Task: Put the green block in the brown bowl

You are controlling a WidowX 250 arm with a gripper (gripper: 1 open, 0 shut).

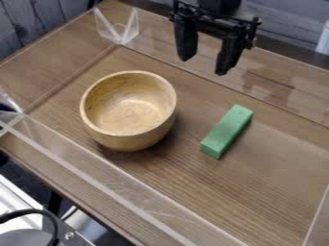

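The green block (228,131) lies flat on the wooden table, a short bright bar slanting from lower left to upper right. To its left stands the brown bowl (129,109), round, light wood, upright and with nothing inside. My gripper (206,58) hangs above the table toward the back, pointing down, its two black fingers (188,43) spread apart with nothing between them. It is behind and above the block, clear of both block and bowl.
Low clear plastic walls (77,187) fence the wooden table (257,192) on the left, front and back. Cables and dark gear (33,231) sit outside the front left corner.
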